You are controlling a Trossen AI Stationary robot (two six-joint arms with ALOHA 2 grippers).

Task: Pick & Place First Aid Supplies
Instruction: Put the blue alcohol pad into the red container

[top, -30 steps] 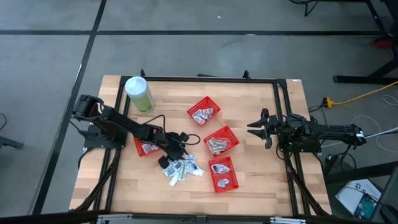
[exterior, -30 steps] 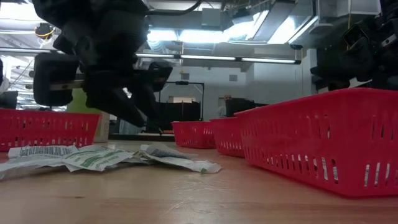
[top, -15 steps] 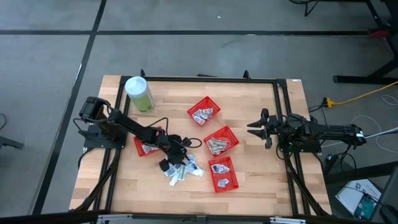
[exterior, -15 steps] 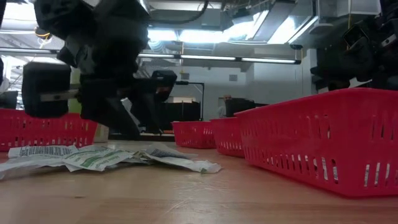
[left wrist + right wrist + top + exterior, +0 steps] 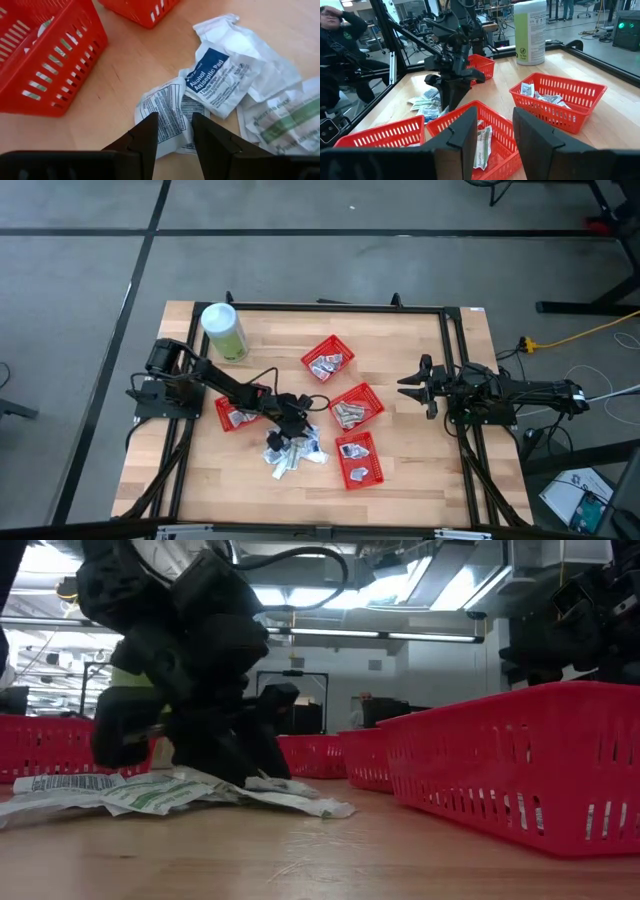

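Printed white packet (image 5: 167, 112) at the far edge of the loose first aid supplies pile (image 5: 293, 452), beside the alcohol pad packet (image 5: 215, 80); left gripper (image 5: 172, 131) directly above, fingers parted, empty, straddling it. Right gripper (image 5: 412, 387), parted and empty, waits well apart.

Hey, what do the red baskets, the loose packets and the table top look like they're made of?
Red baskets: molded plastic, slightly glossy, by their uniform slotted walls. Packets: probably paper or foil-lined paper, matte, creased and printed. Table top: pale wood, by its plank seams and grain, with a smooth finish.
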